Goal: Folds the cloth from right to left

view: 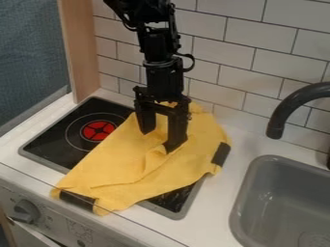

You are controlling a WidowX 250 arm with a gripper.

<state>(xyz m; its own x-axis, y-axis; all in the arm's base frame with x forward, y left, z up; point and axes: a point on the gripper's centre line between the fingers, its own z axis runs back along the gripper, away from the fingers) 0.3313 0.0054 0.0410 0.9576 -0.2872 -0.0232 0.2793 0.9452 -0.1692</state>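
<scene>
The black gripper (159,139) hangs over the middle of the stove, pointing down, its two fingers apart and open. Beneath it the yellow cloth (122,166) lies spread at a slant across the stove, from the back right down to the front left edge. Small folds and a raised crease run through the cloth's middle, close by the right fingertip. Dark patches show at its right edge and front left corner. Whether the fingertips touch the cloth, I cannot tell.
The black stove top (48,140) with a red burner mark (99,130) shows left of the cloth. A grey sink (283,202) and dark faucet (290,106) stand at the right. A tiled wall (245,79) rises behind; a knob (24,211) sits at front left.
</scene>
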